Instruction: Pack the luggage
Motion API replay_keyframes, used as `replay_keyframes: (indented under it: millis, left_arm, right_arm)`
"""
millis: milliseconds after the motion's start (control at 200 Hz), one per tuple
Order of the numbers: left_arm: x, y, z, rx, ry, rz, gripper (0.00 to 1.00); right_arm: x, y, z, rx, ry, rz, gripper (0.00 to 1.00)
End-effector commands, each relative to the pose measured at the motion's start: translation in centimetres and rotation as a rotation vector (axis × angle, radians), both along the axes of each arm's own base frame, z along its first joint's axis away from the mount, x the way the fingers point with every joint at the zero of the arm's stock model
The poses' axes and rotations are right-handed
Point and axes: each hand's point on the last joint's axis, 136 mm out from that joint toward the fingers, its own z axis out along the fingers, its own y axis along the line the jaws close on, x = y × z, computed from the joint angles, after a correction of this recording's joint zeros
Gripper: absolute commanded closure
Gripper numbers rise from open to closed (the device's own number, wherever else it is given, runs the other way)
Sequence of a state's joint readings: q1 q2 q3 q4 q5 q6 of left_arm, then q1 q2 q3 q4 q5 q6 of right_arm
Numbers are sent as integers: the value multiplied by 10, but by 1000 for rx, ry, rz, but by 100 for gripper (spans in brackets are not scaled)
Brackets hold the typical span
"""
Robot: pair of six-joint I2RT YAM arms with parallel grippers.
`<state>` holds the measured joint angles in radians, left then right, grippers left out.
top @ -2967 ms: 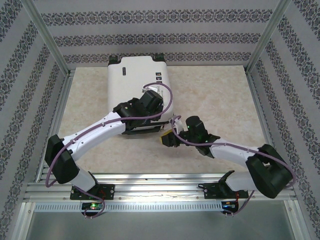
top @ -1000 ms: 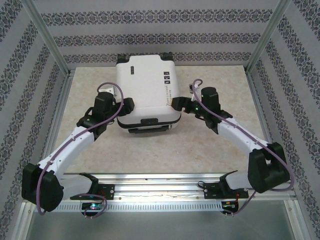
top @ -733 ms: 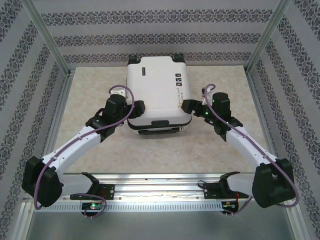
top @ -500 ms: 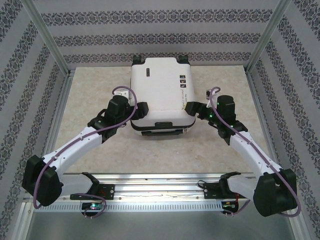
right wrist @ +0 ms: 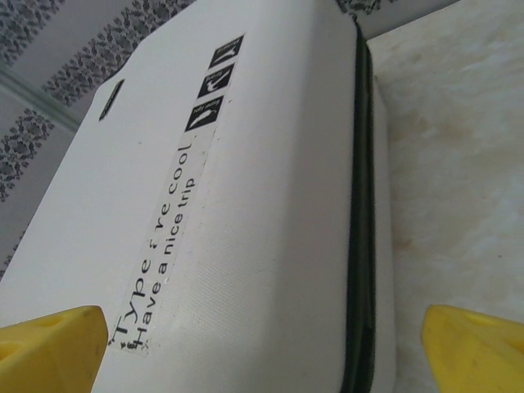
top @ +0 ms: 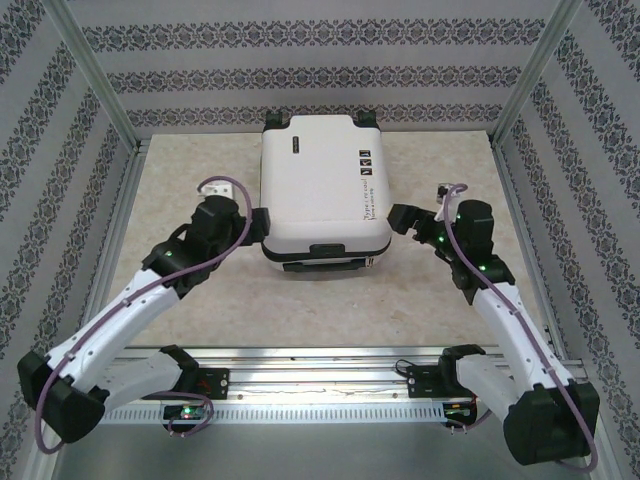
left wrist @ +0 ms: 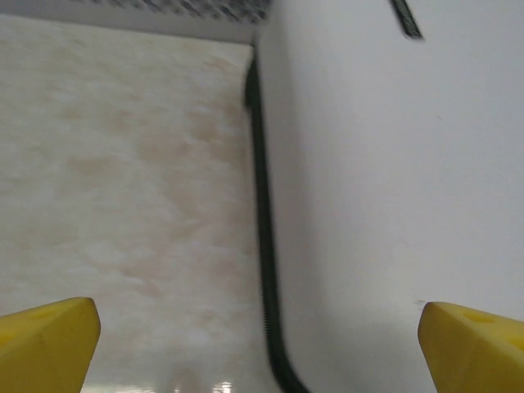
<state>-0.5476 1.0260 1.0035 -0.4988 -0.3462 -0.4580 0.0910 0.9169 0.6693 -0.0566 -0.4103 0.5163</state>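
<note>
Nearest of all, in front of the luggage (top: 320, 190), a metal rail (top: 320, 362) is carrying both arm bases. From it the left arm (top: 130, 310) is reaching toward the luggage's near left corner and the right arm (top: 505, 315) toward its near right corner. The left jaws are standing spread wide, pinching nothing; in the left wrist view their yellow fingertips (left wrist: 45, 344) are sitting at opposite edges, with the luggage's white side and its black seam (left wrist: 264, 246) lying between them. From above they are hovering just beside the luggage's left side, and I cannot tell whether they are touching the shell. The right jaws are likewise standing spread wide and holding nothing, their yellow tips framing the luggage's lid in the right wrist view; from above they are pointing at its right side from just beside it. The luggage itself is lying closed and flat on the beige table (top: 180, 170), between the two sets of jaws, its black handle (top: 320, 248) facing the arms on the near edge. On the right part of its lid, small black printed marks (top: 365, 165) and a line of lettering (right wrist: 160, 270) are running toward the far edge. Beyond those, black caster wheels (top: 275, 121) are sticking out at the luggage's far corners, and a patterned wall (top: 300, 80) is standing right behind it.
</note>
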Motion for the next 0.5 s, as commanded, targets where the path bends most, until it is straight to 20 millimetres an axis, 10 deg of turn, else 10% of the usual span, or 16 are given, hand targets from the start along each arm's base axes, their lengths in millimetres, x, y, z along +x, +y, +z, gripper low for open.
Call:
replay_keyframes:
  millis: [0,190,495]
  left_arm:
    - [-14,47,6,169,18,129,0]
    - [-13,75,-1,191,80,201,0]
    - [25,142,-46,130,38,470,0]
  right_arm:
    - [-7,-14,-6,-39,-4,-48,2]
    - [-10,-54,-15,-68,50,-241,2]
    - [-23,-64,-17,-64,4,-260,2]
